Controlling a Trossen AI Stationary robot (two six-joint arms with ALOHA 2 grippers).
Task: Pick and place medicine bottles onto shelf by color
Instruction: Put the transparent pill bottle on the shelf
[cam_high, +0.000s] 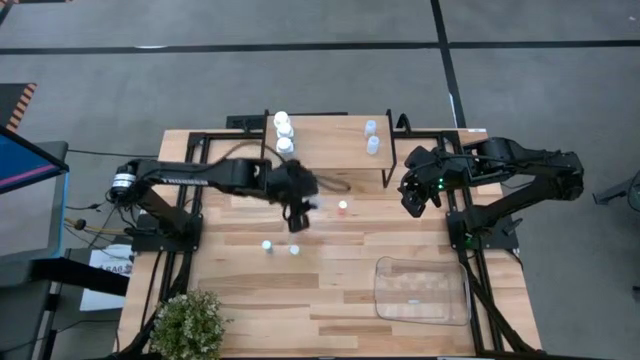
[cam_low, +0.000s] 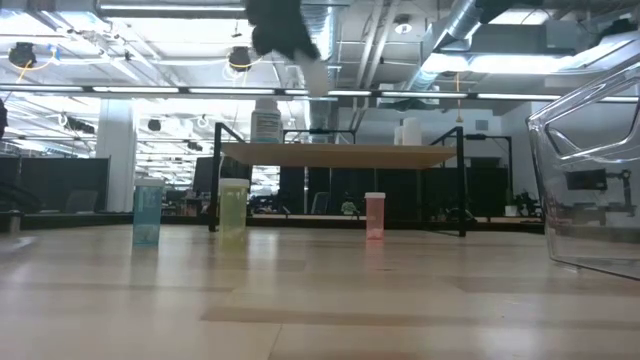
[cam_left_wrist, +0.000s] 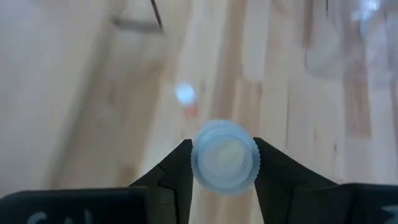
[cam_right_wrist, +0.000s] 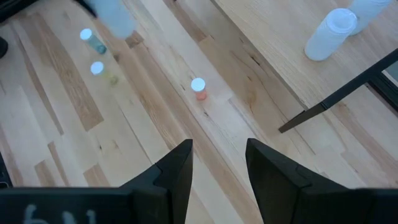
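The left gripper (cam_left_wrist: 224, 163) is up off the table with its jaws clamped on a small pale bottle (cam_left_wrist: 224, 163), pinched right between the fingertips, round ribbed cap facing the wrist camera. Risk here, I'd say: the hold is on a narrow, smooth little cylinder, so any jolt on the way to the shelf (cam_high: 330, 150) could twist it or let it drop onto the bottles below. It also has to clear the shelf's front edge, or it clips the board.

Below and beyond those jaws, the orange bottle (cam_right_wrist: 199, 88) stands alone on the table; the blue-tinted bottle (cam_low: 147, 211) and the yellow-green bottle (cam_low: 233, 207) stand a little apart from each other, off to one side of the grip.

On the shelf, three white bottles (cam_high: 283, 131) sit in a row at one end, two clear ones (cam_high: 371, 136) further along.

The right gripper (cam_right_wrist: 216, 168) waits beside the shelf's end, jaws apart, nothing between them. The clear tray (cam_high: 421, 291) sits well away.
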